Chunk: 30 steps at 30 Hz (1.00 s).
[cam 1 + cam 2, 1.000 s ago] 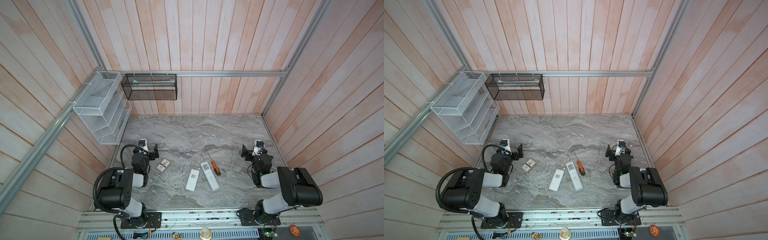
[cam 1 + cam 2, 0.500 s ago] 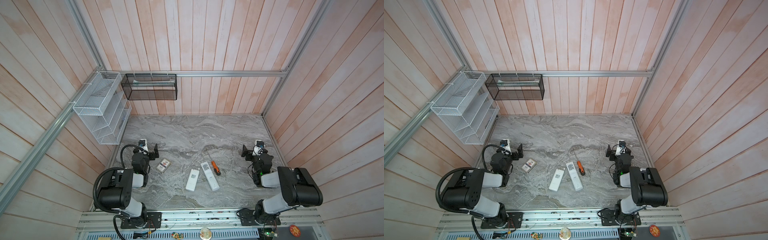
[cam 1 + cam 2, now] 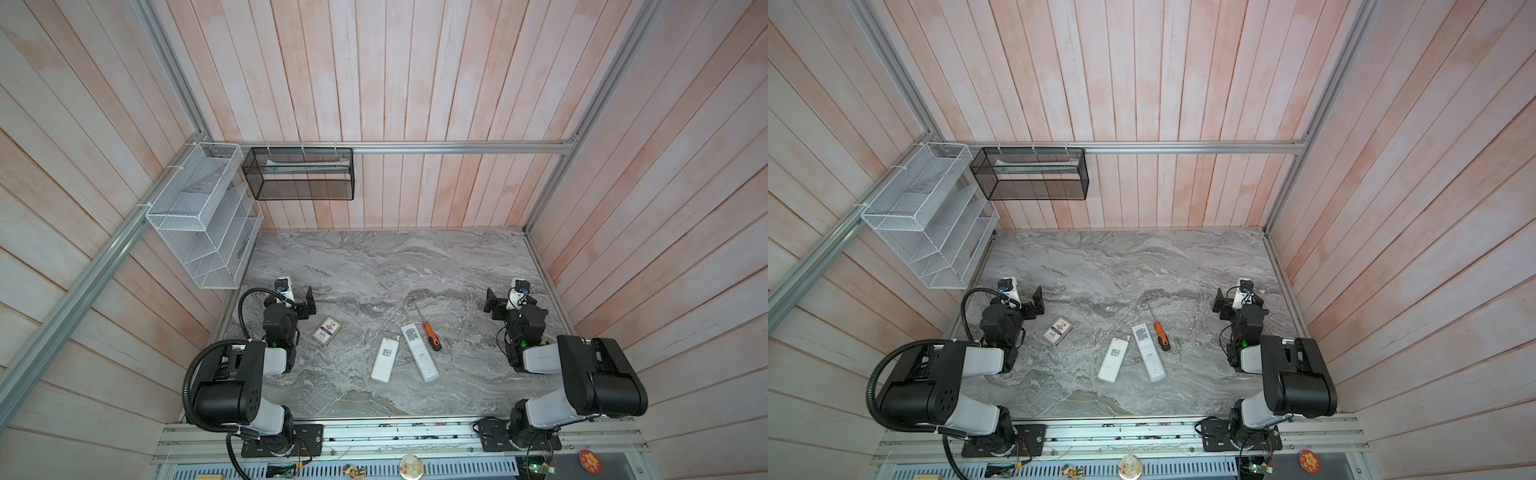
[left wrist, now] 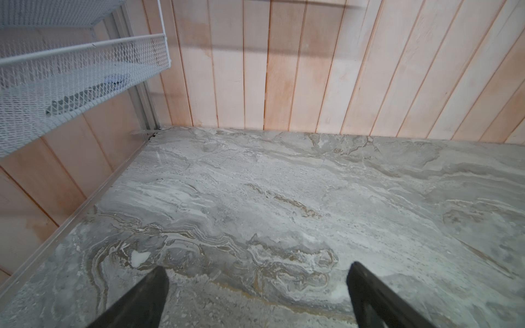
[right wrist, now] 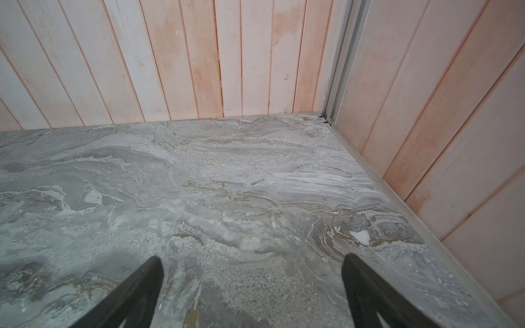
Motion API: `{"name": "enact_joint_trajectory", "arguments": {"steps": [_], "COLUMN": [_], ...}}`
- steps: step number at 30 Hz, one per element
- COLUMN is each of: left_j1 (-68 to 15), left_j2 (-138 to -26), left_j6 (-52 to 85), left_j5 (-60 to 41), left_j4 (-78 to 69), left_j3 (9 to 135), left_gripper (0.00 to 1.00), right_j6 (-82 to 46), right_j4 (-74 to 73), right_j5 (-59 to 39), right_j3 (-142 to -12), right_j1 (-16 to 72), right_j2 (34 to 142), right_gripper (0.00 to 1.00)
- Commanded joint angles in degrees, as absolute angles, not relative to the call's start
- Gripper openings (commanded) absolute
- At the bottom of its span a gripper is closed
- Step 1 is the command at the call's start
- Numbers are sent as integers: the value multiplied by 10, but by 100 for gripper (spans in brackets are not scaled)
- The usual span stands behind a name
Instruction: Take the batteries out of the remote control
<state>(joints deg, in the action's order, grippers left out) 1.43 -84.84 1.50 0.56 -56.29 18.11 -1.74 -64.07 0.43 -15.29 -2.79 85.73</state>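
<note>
Two white remote controls lie side by side near the middle front of the marble table in both top views, a shorter one (image 3: 384,359) (image 3: 1112,359) and a longer one (image 3: 419,352) (image 3: 1148,352). Both show closed white faces with printed labels. The batteries are hidden. My left gripper (image 3: 300,302) (image 3: 1029,305) rests at the table's left edge, well left of the remotes, open and empty. My right gripper (image 3: 500,305) (image 3: 1229,306) rests at the right edge, open and empty. In the wrist views the left gripper (image 4: 257,269) and the right gripper (image 5: 251,261) show only bare marble between spread fingers.
An orange-handled screwdriver (image 3: 430,338) lies just right of the longer remote. A small card box (image 3: 327,330) sits between the left arm and the remotes. A white mesh rack (image 3: 203,216) (image 4: 71,71) hangs on the left wall, a black mesh basket (image 3: 299,174) on the back wall.
</note>
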Motion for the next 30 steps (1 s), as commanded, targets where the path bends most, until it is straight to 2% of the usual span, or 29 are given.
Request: {"name": "enact_joint_trajectory", "arguments": {"steps": [1, 4, 8, 12, 14, 18, 20, 26, 30], "left_j1": [10, -14, -30, -55, -103, -183, -209, -337, -379], "left_j2": [-813, -764, -701, -674, -660, -649, -655, -594, -556], "left_j6": [9, 18, 202, 344, 383, 482, 524, 577, 629], "left_j5": [4, 43, 137, 96, 94, 44, -2, 4, -4], "left_j4": [-515, -416, -182, 29, 91, 177, 234, 271, 267], "left_j3": [202, 232, 330, 417, 431, 445, 459, 447, 412], "left_gripper": [100, 100, 100, 100, 100, 100, 100, 100, 100], "right_j6": [-28, -32, -71, -97, -146, -243, -268, -244, -221], "right_j4": [-597, -552, -360, -251, -204, -80, -24, 229, 343], "right_j5": [21, 32, 46, 42, 38, -34, -116, -188, -196], "right_j3": [-174, -178, -246, -304, -336, -427, -474, -626, -643], "right_j1": [-30, -27, -19, 48, 84, 118, 130, 216, 281], "right_j2": [826, 769, 680, 637, 630, 657, 682, 767, 779], "right_gripper": [98, 98, 98, 98, 98, 98, 98, 98, 98]}}
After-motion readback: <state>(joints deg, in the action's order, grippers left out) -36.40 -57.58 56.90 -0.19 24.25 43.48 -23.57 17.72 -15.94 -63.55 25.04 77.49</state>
